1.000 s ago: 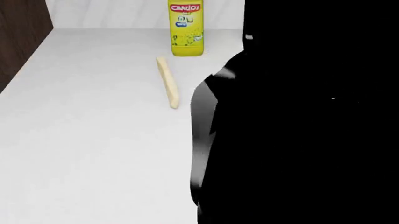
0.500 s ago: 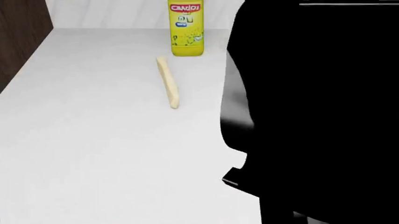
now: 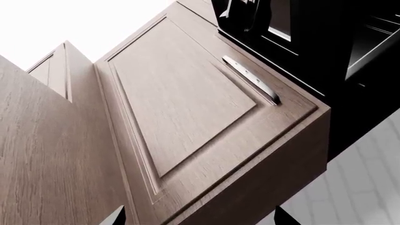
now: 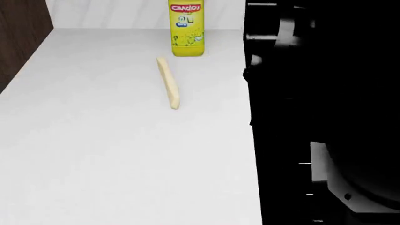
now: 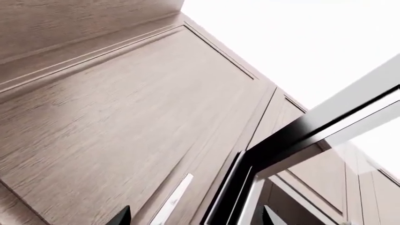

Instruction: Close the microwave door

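The black stove and my own arm fill the right of the head view as a black mass with a straight left edge; the microwave door cannot be made out there. In the right wrist view the microwave door (image 5: 300, 136) shows as a black frame with a glass pane, standing out from the wooden cabinets. My right gripper (image 5: 195, 219) is open, with only the two dark fingertips (image 5: 122, 218) in view and nothing between them. My left gripper (image 3: 200, 218) is open too and faces a wooden cabinet door (image 3: 181, 98) beside the black microwave (image 3: 300, 28).
A yellow bottle (image 4: 186, 29) stands at the back of the white counter (image 4: 112, 150). A pale baguette (image 4: 167, 82) lies in front of it. A dark wood panel (image 4: 22, 33) borders the counter's left. The cabinet door carries a metal handle (image 3: 251, 79).
In the head view the black mass has drawn back to the right, from about the picture's middle to a straight edge further right, uncovering more counter.
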Tool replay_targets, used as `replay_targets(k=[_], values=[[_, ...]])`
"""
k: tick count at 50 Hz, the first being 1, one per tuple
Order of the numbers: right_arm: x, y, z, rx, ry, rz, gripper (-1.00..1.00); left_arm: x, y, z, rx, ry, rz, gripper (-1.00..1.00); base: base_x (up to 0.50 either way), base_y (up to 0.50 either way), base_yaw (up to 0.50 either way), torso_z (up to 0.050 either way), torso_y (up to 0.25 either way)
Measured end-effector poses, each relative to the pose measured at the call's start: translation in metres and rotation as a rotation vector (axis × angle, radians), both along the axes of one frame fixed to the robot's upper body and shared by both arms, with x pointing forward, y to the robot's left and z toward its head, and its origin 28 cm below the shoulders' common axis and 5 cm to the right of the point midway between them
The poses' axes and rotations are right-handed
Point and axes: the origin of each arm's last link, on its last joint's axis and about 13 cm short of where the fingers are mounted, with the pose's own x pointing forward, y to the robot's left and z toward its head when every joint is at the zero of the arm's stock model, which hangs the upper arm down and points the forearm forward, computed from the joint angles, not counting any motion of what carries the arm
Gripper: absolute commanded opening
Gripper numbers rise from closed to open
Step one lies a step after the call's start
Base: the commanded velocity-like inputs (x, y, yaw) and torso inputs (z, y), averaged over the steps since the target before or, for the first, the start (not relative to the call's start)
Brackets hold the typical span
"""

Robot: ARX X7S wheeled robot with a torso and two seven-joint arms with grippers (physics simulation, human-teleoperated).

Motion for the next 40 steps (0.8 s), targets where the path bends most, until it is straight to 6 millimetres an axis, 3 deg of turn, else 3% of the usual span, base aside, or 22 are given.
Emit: replay_targets(k=[40], values=[[0.027, -0.026, 0.023, 0.103, 0.047, -0.081, 1.00, 0.006, 0.001, 0.014, 0.009, -0.012, 0.005, 1.00, 0.00, 0.00, 0.00, 0.000, 0.000]])
